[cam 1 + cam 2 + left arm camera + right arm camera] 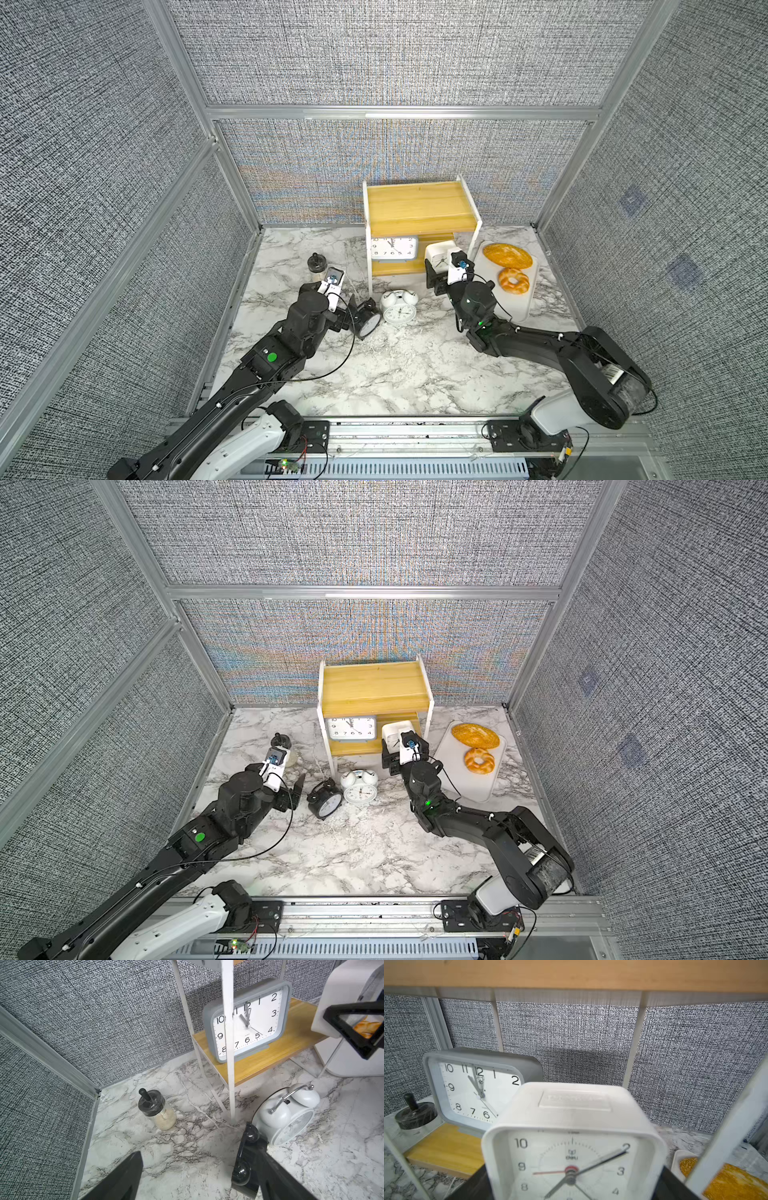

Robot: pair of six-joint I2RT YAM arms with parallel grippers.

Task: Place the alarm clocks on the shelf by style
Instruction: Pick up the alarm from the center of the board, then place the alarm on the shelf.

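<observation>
White square clock [571, 1118] is being gripped by the right end effector [574, 1188], arm reaching into the shelf [395, 269], lower tier; left end effector [199, 1157] is hanging open beside the black clock [325, 803].

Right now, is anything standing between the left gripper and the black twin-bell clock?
Nothing visible does. The left gripper is open, and the black twin-bell clock sits right beside it, just outside the jaws. The white twin-bell clock stands beyond the black one, out of the way.
</observation>
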